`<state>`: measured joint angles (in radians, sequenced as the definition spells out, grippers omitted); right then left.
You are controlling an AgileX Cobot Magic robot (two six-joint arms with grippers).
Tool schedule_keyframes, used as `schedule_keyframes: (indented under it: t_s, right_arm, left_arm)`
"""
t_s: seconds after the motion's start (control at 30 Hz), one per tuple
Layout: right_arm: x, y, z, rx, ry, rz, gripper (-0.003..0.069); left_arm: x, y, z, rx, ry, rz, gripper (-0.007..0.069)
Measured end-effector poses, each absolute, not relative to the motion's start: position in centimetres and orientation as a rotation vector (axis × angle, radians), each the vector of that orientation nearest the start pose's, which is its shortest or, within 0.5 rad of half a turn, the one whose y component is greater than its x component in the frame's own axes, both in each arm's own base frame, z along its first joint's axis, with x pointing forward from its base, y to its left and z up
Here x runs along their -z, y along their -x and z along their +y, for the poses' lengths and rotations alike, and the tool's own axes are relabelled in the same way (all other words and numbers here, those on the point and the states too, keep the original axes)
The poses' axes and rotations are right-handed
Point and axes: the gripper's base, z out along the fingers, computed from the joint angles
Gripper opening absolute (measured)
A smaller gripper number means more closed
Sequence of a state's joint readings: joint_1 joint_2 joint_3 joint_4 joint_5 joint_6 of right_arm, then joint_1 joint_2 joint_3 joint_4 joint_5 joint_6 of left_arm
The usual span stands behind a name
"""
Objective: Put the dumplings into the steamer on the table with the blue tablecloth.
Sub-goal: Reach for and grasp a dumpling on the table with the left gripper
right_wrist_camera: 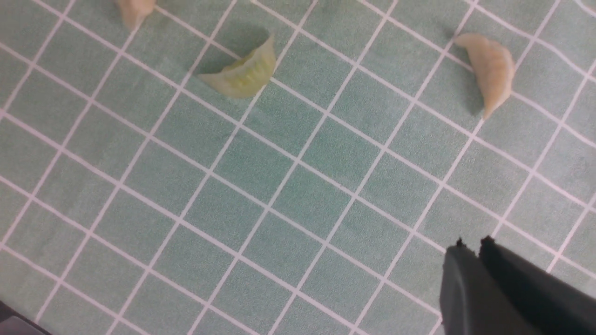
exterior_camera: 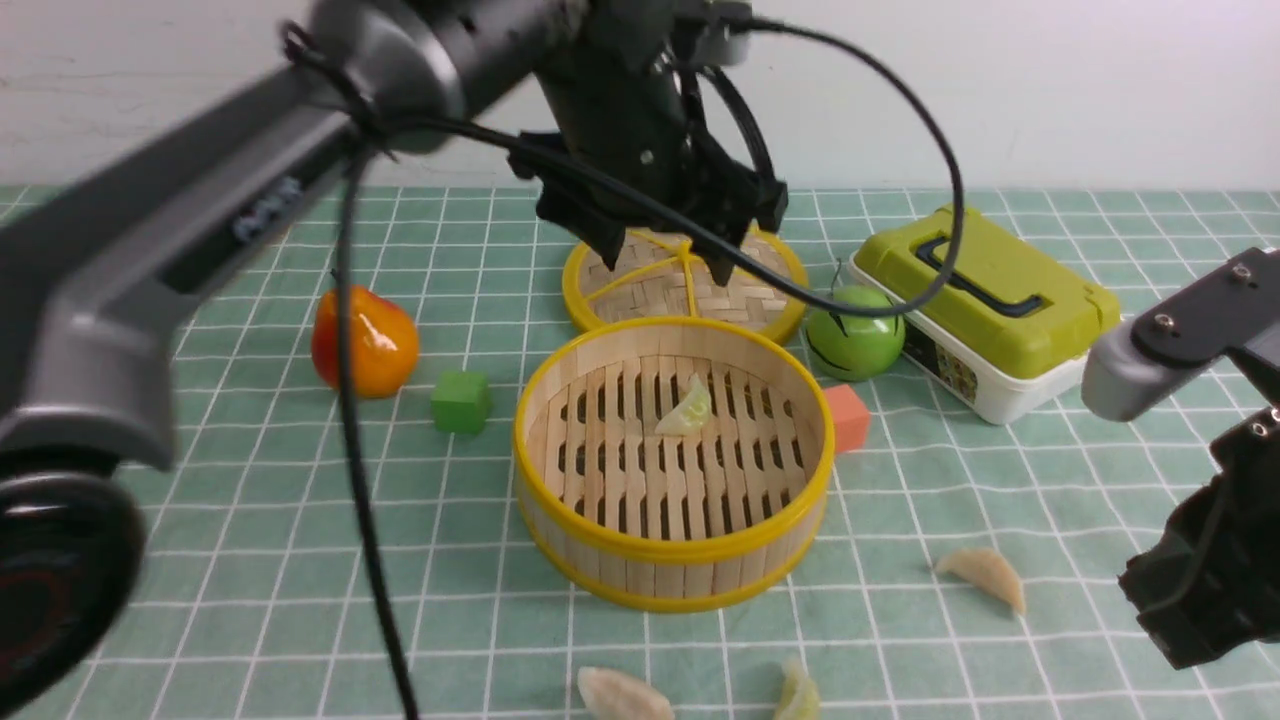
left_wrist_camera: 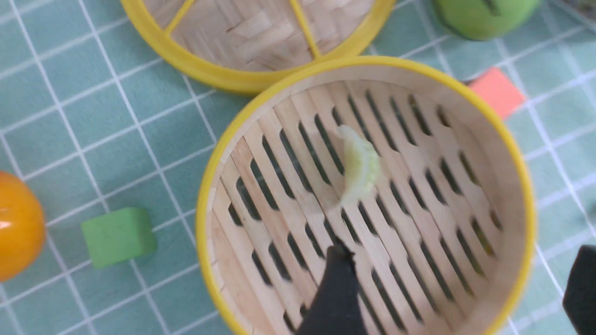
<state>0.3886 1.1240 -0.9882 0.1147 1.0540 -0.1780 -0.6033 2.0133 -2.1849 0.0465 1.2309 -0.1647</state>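
The left gripper [exterior_camera: 665,255] hangs above the round bamboo steamer with slatted floor and yellow rim bands [exterior_camera: 655,580], over its far edge. Its jaws are spread wide and hold nothing. One pale yellow-green pleated toy dumpling [exterior_camera: 686,410] sits on the slats inside the steamer, near the centre and below the open jaws. This placement is consistent with a drop from above, which keeps the fingers clear of the basket wall. The left wrist view shows this dumpling blurred, so it cannot be told whether it is at rest. The right gripper [right_wrist_camera: 472,244] has its jaws nearly together and grips nothing. It hovers well above the cloth on the right, near a cream dumpling [exterior_camera: 985,575], probably in position for the next pick. Two further dumplings [exterior_camera: 622,695] [exterior_camera: 798,692] lie on the cloth in front of the steamer. The flat woven lid with yellow spokes [exterior_camera: 745,295] lies just behind the steamer, leaving the basket open for loading. The table is draped in a teal-green tablecloth with a white grid [exterior_camera: 250,520], which lies flat and gives an even surface. A plain white wall [exterior_camera: 1100,90] closes the scene behind.
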Motion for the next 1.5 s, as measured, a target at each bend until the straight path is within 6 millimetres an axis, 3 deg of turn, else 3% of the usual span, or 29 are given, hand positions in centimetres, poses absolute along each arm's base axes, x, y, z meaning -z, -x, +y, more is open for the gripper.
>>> schedule_keyframes:
  t_s: [0.1,0.2,0.27,0.4,0.57,0.73,0.87,1.17,1.27,1.37,1.5]
  right_arm:
    - [-32.4,-18.6,8.5,-0.196,0.712,2.580,0.0041]
    - [-32.7,-18.4,8.4,-0.195,0.710,2.565,0.0042]
    - [-33.0,-18.1,8.2,-0.199,0.706,2.550,0.0044]
    - [-33.4,-17.7,8.2,-0.227,0.695,2.532,0.0052]
    - [-33.5,-17.7,8.4,-0.257,0.682,2.518,0.0056]
    - [-33.6,-17.8,8.5,-0.271,0.672,2.504,0.0062]
    - [-33.6,-17.8,8.5,-0.271,0.672,2.503,0.0067]
    - [-33.6,-17.8,8.5,-0.269,0.673,2.505,0.0076]
    - [-33.6,-17.8,8.5,-0.262,0.675,2.505,0.0076]
    - [-33.6,-17.8,8.4,-0.256,0.676,2.504,0.0080]
    - [-33.6,-17.9,8.5,-0.256,0.674,2.497,0.0083]
  left_arm:
    - [-38.2,-34.2,-23.5,0.243,-0.714,2.487,0.0534]
    - [-37.3,-31.9,-22.5,0.236,-0.912,2.500,0.0510]
    - [-34.6,-29.5,-21.4,0.230,-1.200,2.502,0.0491]
    - [-30.4,-26.7,-20.2,0.274,-1.452,2.543,0.0485]
    - [-25.7,-25.8,-20.0,0.285,-1.594,2.490,0.0485]
    - [-22.4,-25.3,-21.0,0.239,-1.885,2.233,0.0485]
    - [-20.6,-26.2,-22.3,0.215,-1.897,2.131,0.0483]
    - [-16.1,-27.5,-23.3,0.207,-1.901,2.177,0.0445]
    - [-16.1,-27.6,-23.3,0.209,-1.902,2.176,0.0383]
    - [-16.1,-27.5,-23.3,0.220,-1.901,2.193,0.0244]
    - [-16.8,-27.2,-23.4,0.277,-1.840,2.306,0.0237]
